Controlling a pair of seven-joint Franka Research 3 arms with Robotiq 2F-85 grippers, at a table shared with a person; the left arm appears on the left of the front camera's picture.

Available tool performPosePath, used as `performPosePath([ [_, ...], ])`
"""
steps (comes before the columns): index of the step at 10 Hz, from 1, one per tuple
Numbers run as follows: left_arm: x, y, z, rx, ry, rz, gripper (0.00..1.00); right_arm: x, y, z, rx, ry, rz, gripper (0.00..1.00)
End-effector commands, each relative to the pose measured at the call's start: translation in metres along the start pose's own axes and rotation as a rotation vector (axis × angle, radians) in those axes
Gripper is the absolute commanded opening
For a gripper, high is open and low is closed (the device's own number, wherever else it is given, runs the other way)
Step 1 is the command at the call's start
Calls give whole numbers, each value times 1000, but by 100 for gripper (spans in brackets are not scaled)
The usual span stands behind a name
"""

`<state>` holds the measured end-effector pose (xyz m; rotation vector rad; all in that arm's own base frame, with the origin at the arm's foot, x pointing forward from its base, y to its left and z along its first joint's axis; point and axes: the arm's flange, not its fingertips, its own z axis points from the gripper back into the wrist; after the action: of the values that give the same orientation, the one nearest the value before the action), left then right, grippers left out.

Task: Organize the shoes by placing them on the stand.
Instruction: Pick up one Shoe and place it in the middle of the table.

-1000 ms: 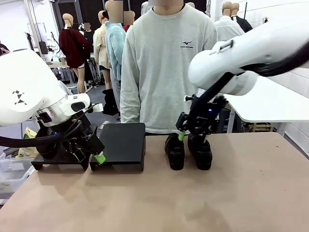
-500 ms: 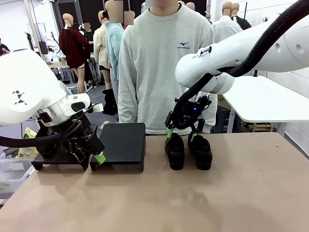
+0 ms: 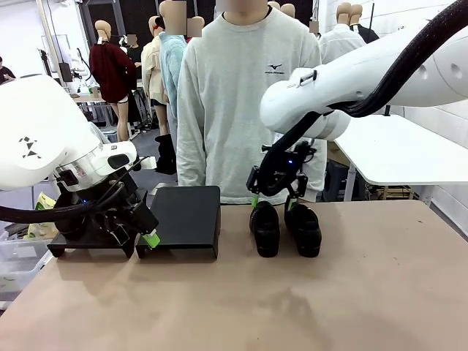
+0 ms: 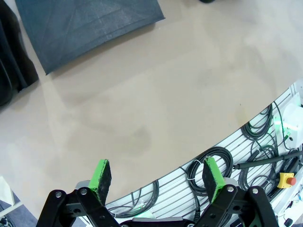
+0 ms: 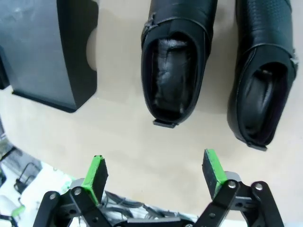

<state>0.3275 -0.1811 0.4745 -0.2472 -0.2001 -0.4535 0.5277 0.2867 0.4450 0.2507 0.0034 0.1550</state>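
Shoes: pair on counter, just beneath right pincer.
Right pincer: apart, empty.
Left pincer: apart, empty; stand beside it.

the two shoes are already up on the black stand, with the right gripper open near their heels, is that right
Not on the stand. The front view shows the shoes standing on the table, to one side of the black stand. The rest holds: the right gripper is open near their heels.
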Motion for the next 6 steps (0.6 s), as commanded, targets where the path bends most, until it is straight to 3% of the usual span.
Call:
performPosePath([
  [1, 0, 1, 0, -5, 0, 4, 100, 19, 36, -7, -115, -46, -76, 100],
  [6, 0, 1, 0, -5, 0, 4, 100, 48, 65, -49, -182, -16, -135, 100],
])
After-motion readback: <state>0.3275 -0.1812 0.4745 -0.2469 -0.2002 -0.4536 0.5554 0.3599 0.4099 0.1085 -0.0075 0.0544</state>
